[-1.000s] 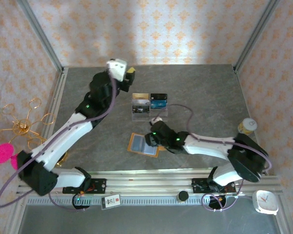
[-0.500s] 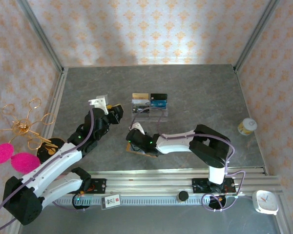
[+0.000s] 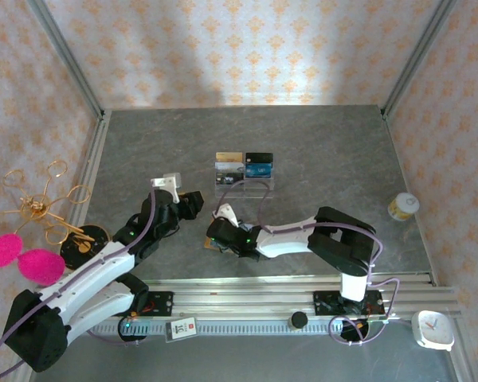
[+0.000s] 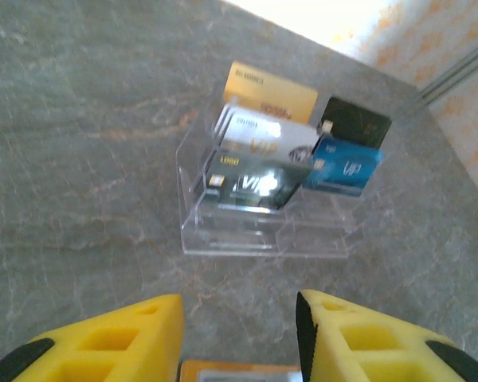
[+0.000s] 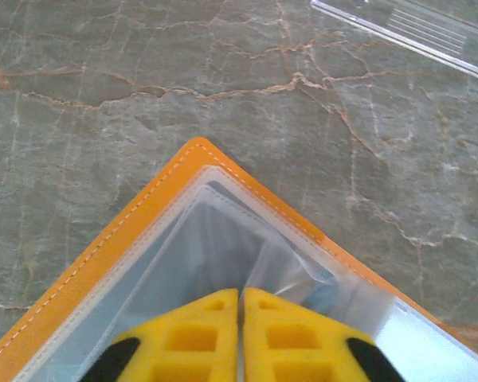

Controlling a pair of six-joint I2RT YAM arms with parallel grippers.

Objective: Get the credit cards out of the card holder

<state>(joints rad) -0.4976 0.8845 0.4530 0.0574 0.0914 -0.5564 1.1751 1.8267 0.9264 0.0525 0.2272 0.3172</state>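
When the scene is taken from the top external view, the following is listed. Card holder (image 3: 209, 244): laid on the grey table (image 3: 319, 143), near its front edge, mostly covered by the right gripper (image 3: 216, 233), which is set down on it. Left gripper (image 3: 193, 200): held just beside it on the left, not touching. Credit cards (image 3: 244, 165): stood in the acrylic stand (image 3: 244, 183), farther back at mid-table. A small jar (image 3: 402, 206) is placed well apart at the right.

Left wrist view. Left gripper (image 4: 239, 334): yellow fingers (image 4: 103, 342) are held apart, with nothing between them. An orange edge of the card holder (image 4: 239, 372) is seen below the gap. Beyond, five credit cards (image 4: 263, 139) are ranked in the acrylic stand (image 4: 263, 231): gold and black behind, silver-white, dark and blue in front.

Right wrist view. Right gripper (image 5: 240, 334): fingers are pressed together without a gap, over the clear pocket of the card holder (image 5: 143, 215). Whether anything is pinched cannot be told. A corner of the acrylic stand (image 5: 406, 28) is seen at the upper right.
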